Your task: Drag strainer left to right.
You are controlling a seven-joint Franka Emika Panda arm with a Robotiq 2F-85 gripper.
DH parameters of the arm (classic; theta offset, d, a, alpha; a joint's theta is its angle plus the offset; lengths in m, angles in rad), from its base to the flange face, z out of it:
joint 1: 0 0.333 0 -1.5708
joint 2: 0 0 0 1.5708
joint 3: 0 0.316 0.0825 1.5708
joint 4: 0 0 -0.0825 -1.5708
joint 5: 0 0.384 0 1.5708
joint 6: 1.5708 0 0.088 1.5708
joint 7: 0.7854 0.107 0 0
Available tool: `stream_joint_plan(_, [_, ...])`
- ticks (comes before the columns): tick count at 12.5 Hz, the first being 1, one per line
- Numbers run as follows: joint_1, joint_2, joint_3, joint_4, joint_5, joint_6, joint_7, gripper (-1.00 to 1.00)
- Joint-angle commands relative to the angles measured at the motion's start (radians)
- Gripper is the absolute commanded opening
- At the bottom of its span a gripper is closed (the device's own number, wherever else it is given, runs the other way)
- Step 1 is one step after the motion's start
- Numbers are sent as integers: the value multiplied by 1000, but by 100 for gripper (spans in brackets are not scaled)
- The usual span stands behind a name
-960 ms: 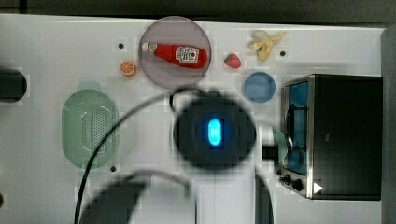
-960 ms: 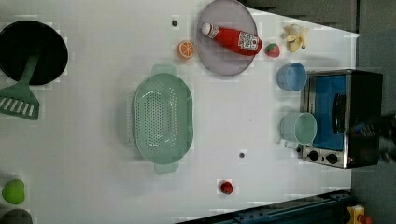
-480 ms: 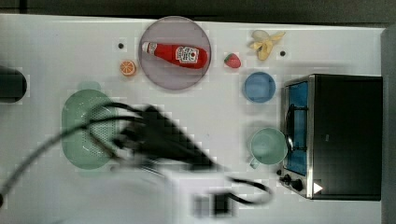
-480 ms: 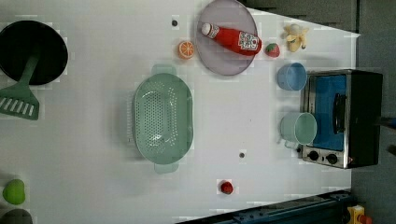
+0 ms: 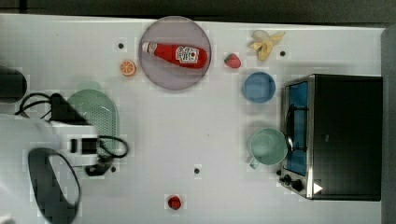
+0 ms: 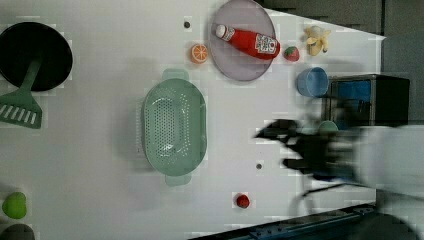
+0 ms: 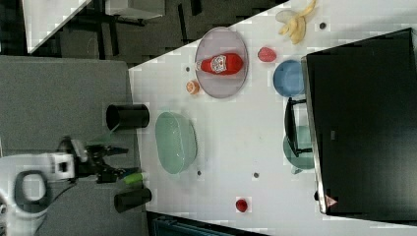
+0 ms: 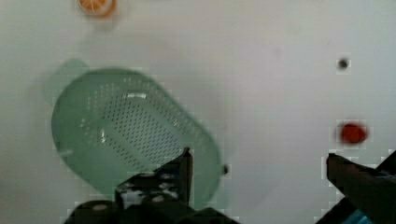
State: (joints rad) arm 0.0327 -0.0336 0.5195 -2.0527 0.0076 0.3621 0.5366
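The strainer [image 5: 95,116] is a pale mint-green perforated basin with small tab handles, lying on the white table at the top view's left. It also shows in the left view [image 6: 173,127], the right view [image 7: 175,142] and the wrist view [image 8: 126,135]. My gripper [image 8: 259,170] hangs open and empty, well above the table, with its fingers wide apart. One fingertip [image 8: 183,168] overlaps the strainer's near rim in the picture without touching it. The gripper also shows in the top view [image 5: 63,109], the left view [image 6: 272,148] and the right view [image 7: 116,161].
A grey plate [image 5: 175,77] holds a ketchup bottle [image 5: 176,53]. Around it lie an orange slice [image 5: 128,68], a strawberry [image 5: 232,60], a banana [image 5: 265,43], a blue bowl [image 5: 258,87], a mint mug [image 5: 267,146] and a toaster oven [image 5: 334,135]. A small red piece [image 5: 174,202] lies near the front edge.
My arm has swung from the table's middle to the top view's left, over the strainer's side. The jaws have opened wider. The strainer has not moved.
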Motion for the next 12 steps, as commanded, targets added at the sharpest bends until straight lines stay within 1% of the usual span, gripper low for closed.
stream_joint_plan(1, [4,63,45,-34,-1,99,412,100])
stream_joint_plan(3, [7,164,66,-53,-7,204,588,100])
stream_joint_plan(6, [10,296,58,-81,-21,359,759,100])
stream_joint_plan(8, [10,370,48,-103,-33,470,818,100])
stream_joint_plan(11, [14,460,34,-132,-98,617,825,100])
stream_joint_plan(12, [19,483,22,-137,-103,646,826,100])
